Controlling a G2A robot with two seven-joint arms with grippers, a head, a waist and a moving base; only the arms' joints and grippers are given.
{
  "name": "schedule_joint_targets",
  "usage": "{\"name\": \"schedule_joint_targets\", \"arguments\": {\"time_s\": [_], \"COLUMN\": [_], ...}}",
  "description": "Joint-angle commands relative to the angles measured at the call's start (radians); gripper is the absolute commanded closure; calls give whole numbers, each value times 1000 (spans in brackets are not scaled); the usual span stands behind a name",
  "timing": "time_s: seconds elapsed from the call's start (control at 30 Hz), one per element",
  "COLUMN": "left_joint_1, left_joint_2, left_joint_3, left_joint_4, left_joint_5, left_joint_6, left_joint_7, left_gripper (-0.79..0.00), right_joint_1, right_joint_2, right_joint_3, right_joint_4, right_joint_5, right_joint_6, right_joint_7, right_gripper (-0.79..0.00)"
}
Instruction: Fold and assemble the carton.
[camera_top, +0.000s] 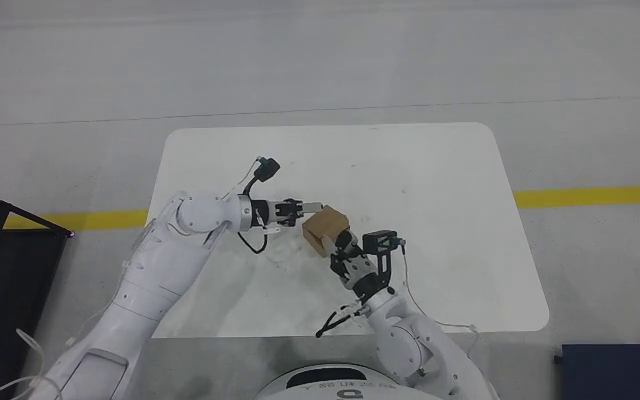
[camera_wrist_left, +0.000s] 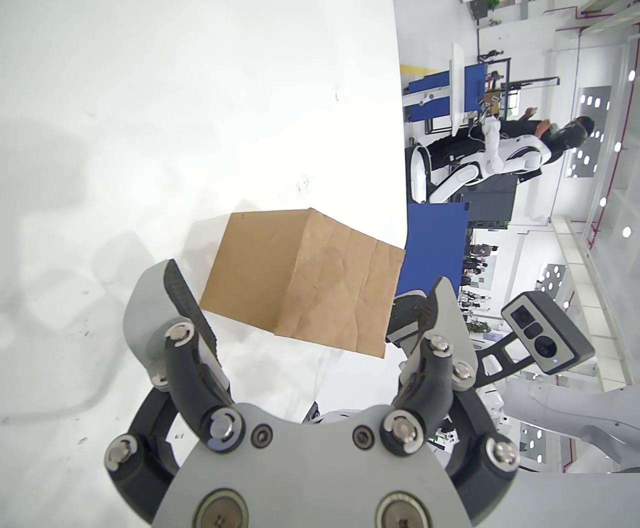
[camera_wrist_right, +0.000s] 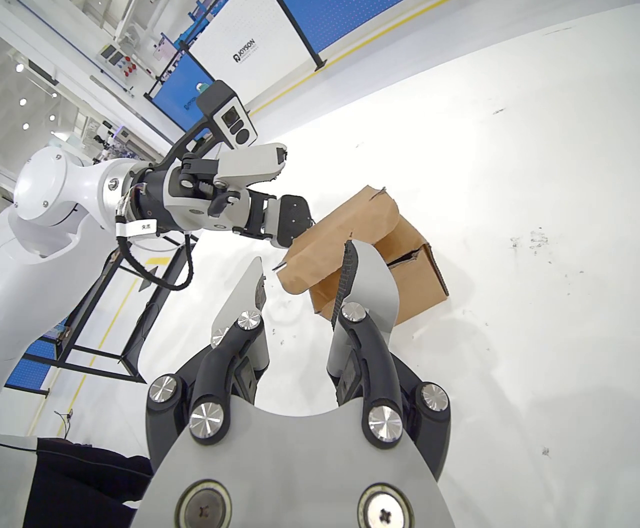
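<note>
the brown cardboard carton (camera_top: 322, 232) (camera_wrist_left: 300, 280) (camera_wrist_right: 420, 270) rests on the white table with rounded corners (camera_top: 420, 160), close to the middle and slightly toward the near edge. its side walls are creased. one end is unclosed, with a loose cardboard flap (camera_wrist_right: 310, 260) standing out from it on the near left side; a split runs along one edge of the body.

the left gripper (camera_top: 305, 209) (camera_wrist_left: 306, 277) (camera_wrist_right: 295, 185) meets the carton from the left. its jaws are spread wide. one finger pad (camera_wrist_right: 292, 217) touches the upper left edge of the carton at the flap; the other finger stands clear above it. in the left wrist view the carton sits just ahead of the two spread fingers, and both visible faces are plain and closed.

the right gripper (camera_top: 343, 248) (camera_wrist_right: 305, 267) stands at the near side of the carton. its jaws are parted to a moderate width. the loose flap lies between the two fingers (camera_wrist_right: 367, 280), with a visible gap on one side, so the flap is not clamped.

on both sides of the table, a yellow floor stripe (camera_top: 580, 196) runs left to right. a black metal frame (camera_top: 30, 222) stands on the floor at the far left.
</note>
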Motion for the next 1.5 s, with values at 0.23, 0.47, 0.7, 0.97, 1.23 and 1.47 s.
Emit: {"name": "schedule_joint_targets", "arguments": {"time_s": [0.23, 0.47, 0.7, 0.97, 1.23, 1.47], "left_joint_1": [-13, -32, -48, -57, -64, -66], "left_joint_2": [-8, -16, -19, -20, -16, -6], "left_joint_3": [43, 69, 80, 80, 62, 19], "left_joint_4": [23, 36, 52, 61, 68, 84], "left_joint_5": [23, 18, 10, -5, -19, -26], "left_joint_6": [-13, -15, -25, -29, -29, -33], "left_joint_7": [1, -7, -22, -34, -33, -31], "left_gripper": [-785, -785, -770, -748, -779, -785], "right_joint_1": [45, 74, 109, 126, 111, 87], "right_joint_2": [-7, -12, -19, -24, -24, -23], "right_joint_3": [-22, -37, -47, -49, -27, -2], "right_joint_4": [13, 30, 60, 74, 68, 39], "right_joint_5": [-2, 2, 24, 41, 65, 167], "right_joint_6": [21, 38, 49, 62, 75, 49], "right_joint_7": [19, 26, 33, 29, 27, 52], "right_gripper": [-354, -354, -351, -336, 0, 0]}}
